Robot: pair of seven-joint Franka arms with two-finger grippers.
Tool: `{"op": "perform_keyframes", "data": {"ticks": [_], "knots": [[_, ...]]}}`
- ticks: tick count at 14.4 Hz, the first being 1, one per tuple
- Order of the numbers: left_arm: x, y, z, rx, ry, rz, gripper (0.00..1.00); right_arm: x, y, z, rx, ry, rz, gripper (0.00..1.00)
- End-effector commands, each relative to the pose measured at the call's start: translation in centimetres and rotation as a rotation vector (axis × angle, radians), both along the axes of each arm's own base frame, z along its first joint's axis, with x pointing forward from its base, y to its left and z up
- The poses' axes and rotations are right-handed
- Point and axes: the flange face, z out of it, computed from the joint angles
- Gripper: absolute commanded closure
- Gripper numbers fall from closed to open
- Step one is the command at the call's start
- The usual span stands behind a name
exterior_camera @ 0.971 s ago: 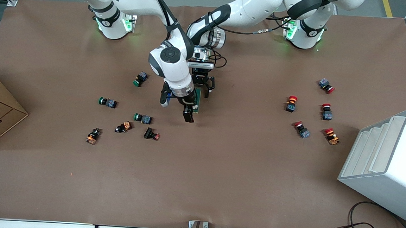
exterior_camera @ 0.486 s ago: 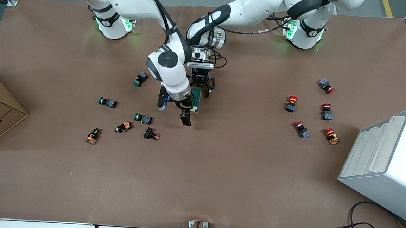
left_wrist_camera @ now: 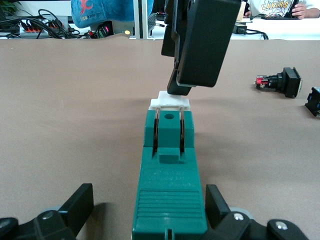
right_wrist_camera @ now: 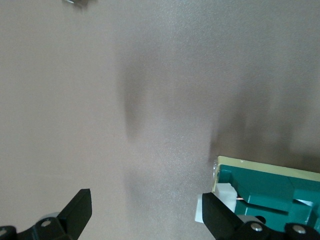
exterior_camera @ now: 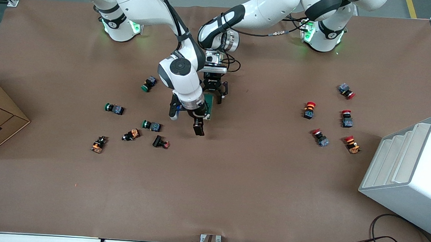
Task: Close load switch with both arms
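1. The load switch (exterior_camera: 209,106) lies on the desk (exterior_camera: 234,182) near its middle, between the two tools.
2. The left tool (exterior_camera: 213,94) stands low over the end of the switch (left_wrist_camera: 169,200) that is farther from the front camera; its fingers (left_wrist_camera: 77,206) are spread on both sides of the green body, apart from it.
3. The right tool (exterior_camera: 199,128) is at the nearer end (the end with the white lever piece (left_wrist_camera: 170,102)), spread wide, one finger (right_wrist_camera: 216,216) just beside the lever.
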Motion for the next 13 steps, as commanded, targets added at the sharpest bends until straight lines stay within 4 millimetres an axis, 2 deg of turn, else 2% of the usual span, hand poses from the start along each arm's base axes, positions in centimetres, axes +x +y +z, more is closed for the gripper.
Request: {"op": "perform_keyframes", "data": {"ticks": [1, 3, 5, 6, 8, 13], "knots": [[0.4, 0.0, 0.2, -0.015, -0.018, 0.008, 0.01, 1.7, -0.2, 0.7, 0.0, -0.016, 0.006, 0.0], [0.5, 0.2, 0.0, -0.011, -0.02, 0.01, 0.01, 3.7, -0.3, 3.1, -0.038, 0.016, 0.018, 0.0], [0.6, 0.2, 0.1, -0.01, -0.023, 0.011, 0.01, 6.1, -2.0, 5.5, -0.09, 0.061, 0.064, 0.0], [0.6, 0.2, 0.1, -0.01, -0.023, 0.011, 0.01, 7.4, -3.6, 7.6, -0.106, 0.071, 0.098, 0.0], [0.7, 0.2, 0.2, -0.011, -0.024, 0.011, 0.01, 9.1, -6.6, 9.9, -0.129, 0.064, 0.182, 0.0], [0.8, 0.2, 0.2, -0.013, -0.024, 0.013, 0.01, 11.6, -14.5, 13.9, -0.228, 0.105, 0.502, 0.0]]}}
